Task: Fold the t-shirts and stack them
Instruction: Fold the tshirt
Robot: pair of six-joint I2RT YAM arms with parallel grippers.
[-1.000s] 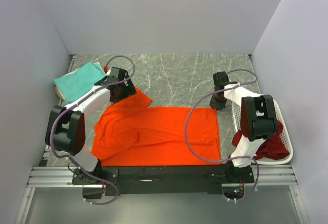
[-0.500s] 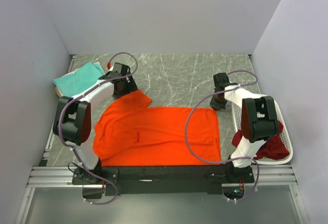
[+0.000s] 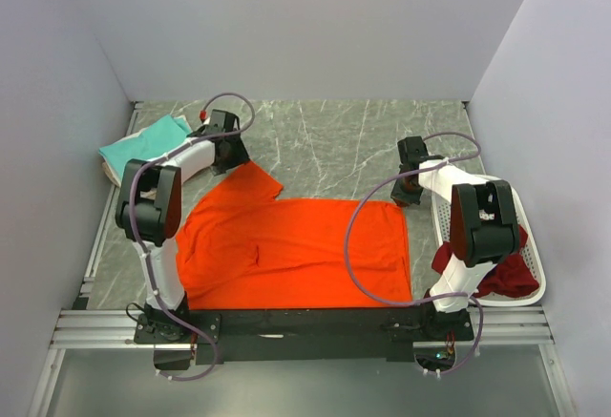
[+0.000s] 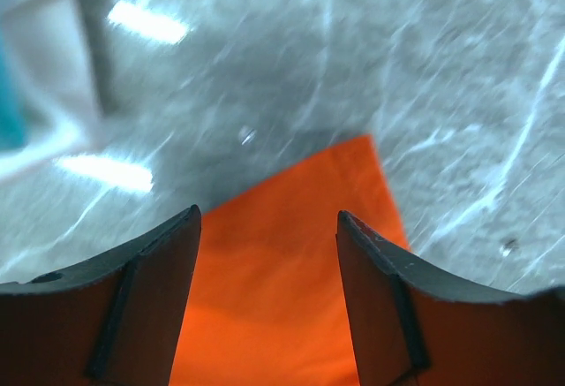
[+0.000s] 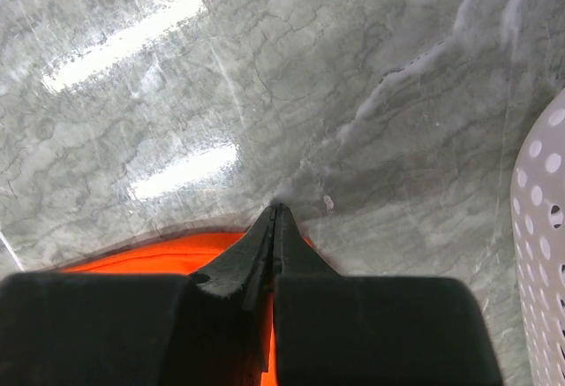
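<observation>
A bright orange t-shirt (image 3: 296, 245) lies spread flat on the marble table, one sleeve pointing to the far left. My left gripper (image 3: 231, 153) is open and empty at that sleeve's tip; in the left wrist view (image 4: 267, 218) the sleeve corner (image 4: 309, 192) lies between the spread fingers. My right gripper (image 3: 407, 193) is shut on the orange shirt's far right corner, and orange cloth (image 5: 168, 249) shows under the closed jaws (image 5: 276, 209). A folded teal t-shirt (image 3: 143, 148) lies at the far left. Dark red shirts (image 3: 506, 274) sit in the basket. A cream shirt shows under the teal one.
A white perforated basket (image 3: 533, 245) stands at the right edge, close to my right arm, and shows in the right wrist view (image 5: 543, 227). Bare marble table (image 3: 325, 135) lies beyond the shirt. Grey walls close in three sides.
My left gripper has come down and is closing over the corner of the orange sleeve, which now lies flat. The right gripper has stayed at the shirt's corner.
</observation>
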